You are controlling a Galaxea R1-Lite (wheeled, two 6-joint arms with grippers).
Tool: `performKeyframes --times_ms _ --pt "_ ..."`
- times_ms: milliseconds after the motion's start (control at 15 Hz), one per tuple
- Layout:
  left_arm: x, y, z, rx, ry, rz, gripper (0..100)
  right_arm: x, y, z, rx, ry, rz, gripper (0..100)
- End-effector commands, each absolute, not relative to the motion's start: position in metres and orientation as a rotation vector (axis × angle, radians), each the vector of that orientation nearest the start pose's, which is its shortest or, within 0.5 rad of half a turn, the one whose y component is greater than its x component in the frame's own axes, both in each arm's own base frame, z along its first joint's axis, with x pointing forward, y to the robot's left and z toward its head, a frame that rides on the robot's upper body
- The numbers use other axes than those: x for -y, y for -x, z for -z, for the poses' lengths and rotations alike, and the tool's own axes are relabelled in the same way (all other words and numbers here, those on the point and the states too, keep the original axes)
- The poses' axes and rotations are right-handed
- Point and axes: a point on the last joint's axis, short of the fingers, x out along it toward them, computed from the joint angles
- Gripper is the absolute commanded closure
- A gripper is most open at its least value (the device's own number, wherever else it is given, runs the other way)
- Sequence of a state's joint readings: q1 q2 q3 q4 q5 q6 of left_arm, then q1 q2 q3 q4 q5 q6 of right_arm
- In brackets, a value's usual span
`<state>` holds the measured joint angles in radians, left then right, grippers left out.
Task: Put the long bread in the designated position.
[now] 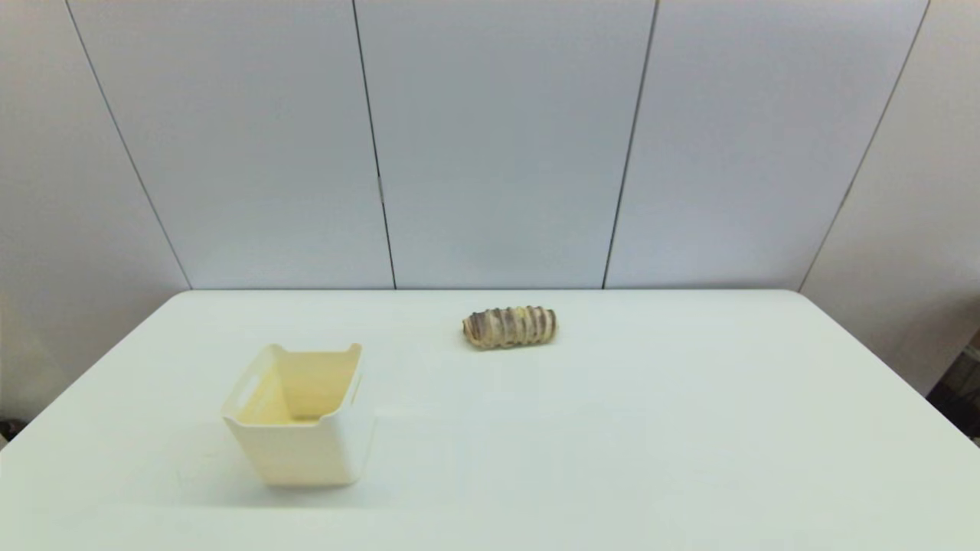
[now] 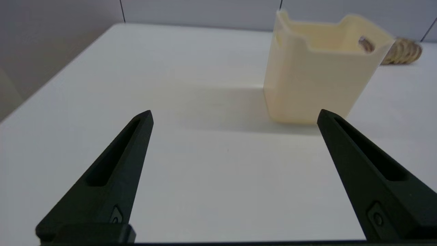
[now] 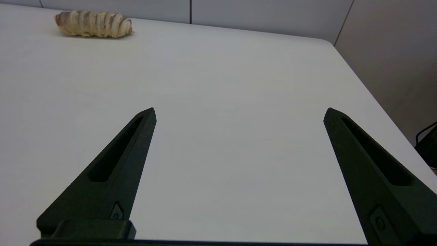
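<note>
The long bread (image 1: pixel 510 327) is a small tan loaf with dark brown crosswise stripes, lying on its side near the table's far middle; the right wrist view shows it (image 3: pixel 93 24) far off. A cream bin (image 1: pixel 301 414) stands upright and empty at front left. In the left wrist view the bin (image 2: pixel 321 71) stands ahead and the bread (image 2: pixel 403 51) peeks out behind it. My left gripper (image 2: pixel 235 116) is open, low over bare table short of the bin. My right gripper (image 3: pixel 240 112) is open with nothing between its fingers. Neither arm shows in the head view.
The white table (image 1: pixel 612 428) ends at a grey panelled wall (image 1: pixel 498 138) behind. Its right edge (image 3: pixel 372 99) runs close beside my right gripper. Something dark (image 3: pixel 426 143) sits beyond that edge.
</note>
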<state>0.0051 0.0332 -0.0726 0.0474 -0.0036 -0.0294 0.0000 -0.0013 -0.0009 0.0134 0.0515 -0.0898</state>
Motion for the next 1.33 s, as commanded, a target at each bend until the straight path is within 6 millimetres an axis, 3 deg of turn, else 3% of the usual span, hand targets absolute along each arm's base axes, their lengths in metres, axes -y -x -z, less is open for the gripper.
performKeyframes --times_ms 67,200,267,467,800,1067,1333 --pt "0.000 0.017 -0.178 -0.107 -0.027 0.037 0 -0.001 0.023 -0.074 -0.010 0.090 -0.053 0" --pt "0.000 -0.005 -0.237 -0.162 -0.072 0.074 0 -0.001 0.023 -0.074 -0.011 0.090 -0.053 0" --pt "0.002 -0.028 -0.272 -0.184 -0.119 0.086 0 -0.001 0.023 -0.074 -0.010 0.090 -0.053 0" --pt "0.007 -0.087 -0.327 -0.193 -0.216 0.105 0 -0.001 0.023 -0.074 -0.010 0.090 -0.053 0" --pt "0.040 -0.179 -0.339 -0.273 -0.284 0.350 0 -0.001 0.023 -0.074 -0.010 0.090 -0.053 0" --pt "0.092 -0.238 -0.318 -0.323 -0.368 0.530 0 -0.001 0.023 -0.074 -0.010 0.090 -0.053 0" --pt "0.128 -0.274 -0.298 -0.298 -0.445 0.672 0 -0.001 0.023 -0.074 -0.010 0.090 -0.053 0"
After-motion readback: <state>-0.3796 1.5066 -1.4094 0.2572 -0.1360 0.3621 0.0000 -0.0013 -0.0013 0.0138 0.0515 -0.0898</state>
